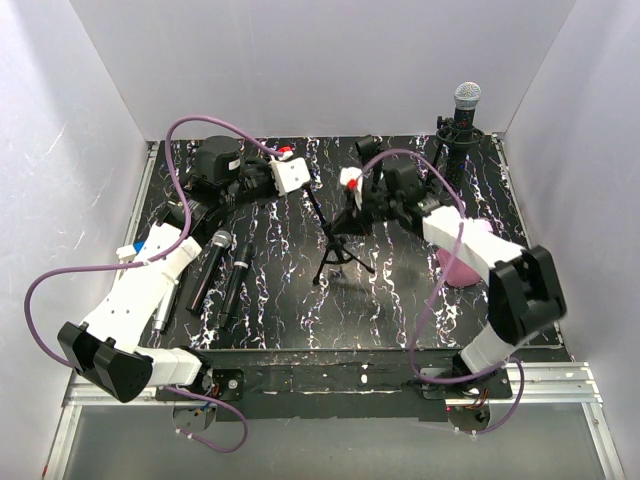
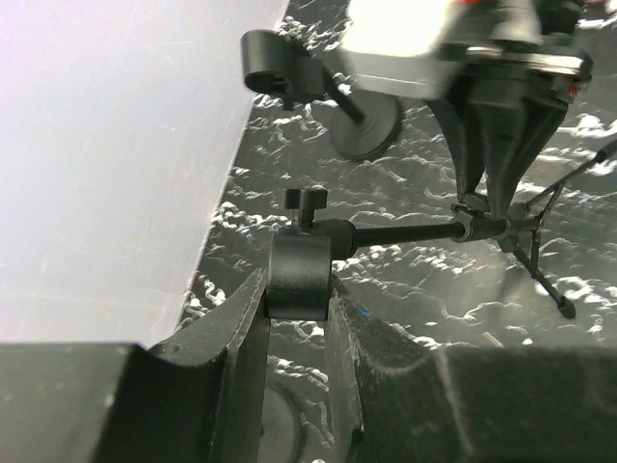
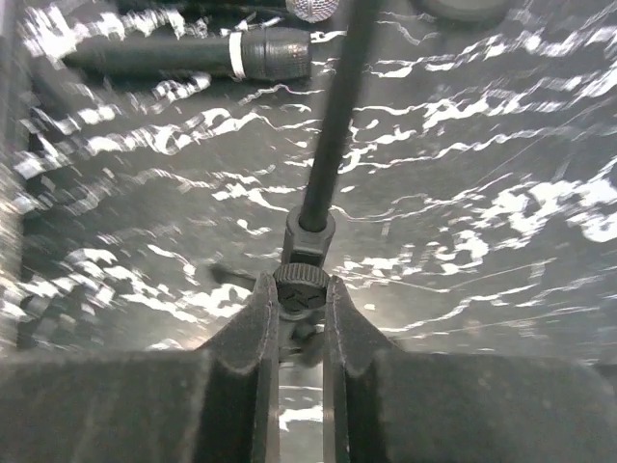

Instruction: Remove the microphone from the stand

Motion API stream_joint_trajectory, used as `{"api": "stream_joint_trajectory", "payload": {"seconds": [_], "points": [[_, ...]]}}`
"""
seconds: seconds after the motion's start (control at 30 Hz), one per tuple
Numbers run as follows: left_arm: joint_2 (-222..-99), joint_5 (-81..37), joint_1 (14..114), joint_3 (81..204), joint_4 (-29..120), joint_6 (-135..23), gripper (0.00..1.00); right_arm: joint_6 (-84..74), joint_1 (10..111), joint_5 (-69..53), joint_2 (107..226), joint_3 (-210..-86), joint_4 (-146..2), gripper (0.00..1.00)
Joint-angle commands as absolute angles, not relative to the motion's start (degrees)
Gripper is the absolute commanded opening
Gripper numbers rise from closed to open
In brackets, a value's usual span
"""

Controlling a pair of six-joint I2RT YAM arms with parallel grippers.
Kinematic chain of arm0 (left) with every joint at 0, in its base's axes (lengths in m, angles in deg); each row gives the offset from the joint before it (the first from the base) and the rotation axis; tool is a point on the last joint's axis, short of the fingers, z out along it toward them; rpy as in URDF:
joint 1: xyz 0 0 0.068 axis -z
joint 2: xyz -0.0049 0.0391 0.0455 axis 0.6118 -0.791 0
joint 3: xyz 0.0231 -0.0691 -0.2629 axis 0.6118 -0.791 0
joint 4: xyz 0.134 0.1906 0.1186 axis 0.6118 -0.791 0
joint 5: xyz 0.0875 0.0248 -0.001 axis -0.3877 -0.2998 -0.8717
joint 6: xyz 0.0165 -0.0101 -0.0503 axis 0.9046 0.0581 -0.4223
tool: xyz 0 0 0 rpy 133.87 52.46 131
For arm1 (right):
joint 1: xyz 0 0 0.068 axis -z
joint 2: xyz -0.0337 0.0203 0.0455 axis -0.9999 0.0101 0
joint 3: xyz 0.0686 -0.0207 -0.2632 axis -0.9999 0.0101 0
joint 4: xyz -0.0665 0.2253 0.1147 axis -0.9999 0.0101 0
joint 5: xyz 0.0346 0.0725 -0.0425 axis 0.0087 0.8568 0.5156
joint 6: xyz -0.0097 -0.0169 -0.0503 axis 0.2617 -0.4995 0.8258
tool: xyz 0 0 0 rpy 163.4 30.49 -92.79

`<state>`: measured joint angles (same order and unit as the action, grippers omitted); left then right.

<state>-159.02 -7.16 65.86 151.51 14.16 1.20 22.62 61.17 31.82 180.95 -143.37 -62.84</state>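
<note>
Two arms reach from the near edge over a black, white-veined table (image 1: 400, 310) walled in white, and bend inward to meet at a tripod stand (image 1: 335, 252) at the table's centre. The fingers of the left gripper (image 2: 297, 307) are pressed against both sides of the black clip (image 2: 299, 275) at the end of the stand's boom. The right gripper (image 3: 301, 311) pinches a ribbed knob (image 3: 301, 287) on the pole. A silver-headed microphone (image 1: 208, 265) and a black microphone (image 1: 235, 282) lie side by side near the left edge. A third microphone (image 1: 467, 96) stands upright in a second stand (image 1: 455, 140) at the far right corner.
</note>
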Motion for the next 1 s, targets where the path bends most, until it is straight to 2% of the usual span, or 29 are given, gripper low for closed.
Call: {"api": "stream_joint_trajectory", "payload": {"seconds": [0.0, 0.17, 0.27, 0.3, 0.4, 0.47, 0.6, 0.7, 0.77, 0.87, 0.97], "points": [[-158.44, -7.46, 66.02, 150.74, 13.05, -3.06, 0.0, 54.5, 58.14, 27.69, 168.28, -127.69, -82.91, 0.01], [-158.26, -5.53, 66.02, 150.22, 12.79, -5.18, 0.0, 74.62, 56.55, 26.97, 168.08, -115.63, -106.74, 0.01], [-158.35, -5.44, 65.93, 150.04, 12.79, -5.27, 0.0, 82.29, 56.46, 30.4, 173.08, -109.56, -129.31, 0.01], [-158.53, -5.35, 66.02, 150.13, 12.87, -5.36, 0.0, 82.74, 56.46, 30.84, 174.92, -108.5, -136.16, 0.05], [-158.53, -5.18, 66.02, 150.39, 12.87, -5.27, 0.0, 77.75, 56.46, 30.06, 178.37, -106.56, -148.35, 0.41], [-158.44, -5.35, 66.02, 150.48, 12.96, -5.1, 0.0, 76.42, 56.46, 27.69, 175.93, -105.94, -143.83, 0.54], [-158.7, -5.27, 66.02, 150.92, 12.96, -4.31, 0.0, 70.64, 56.81, 23.82, 163.64, -108.12, -116.9, 0.65], [-158.88, -5.0, 66.02, 151.18, 12.96, -3.87, 0.0, 56.26, 57.08, 19.79, 156.94, -113.47, -97.54, 0.72], [-158.79, -5.09, 66.02, 151.01, 13.31, -3.87, 0.0, 44.66, 57.25, 16.54, 155.18, -117.34, -88.55, 0.72], [-158.7, -5.79, 66.02, 150.74, 13.93, -3.87, 0.0, 27.09, 57.34, 14.41, 155.25, -125.33, -73.44, 0.68], [-158.79, -6.58, 65.93, 151.36, 14.54, -4.92, 0.0, 10.29, 57.25, 14.24, 158.93, -132.11, -63.57, 0.72]]}}
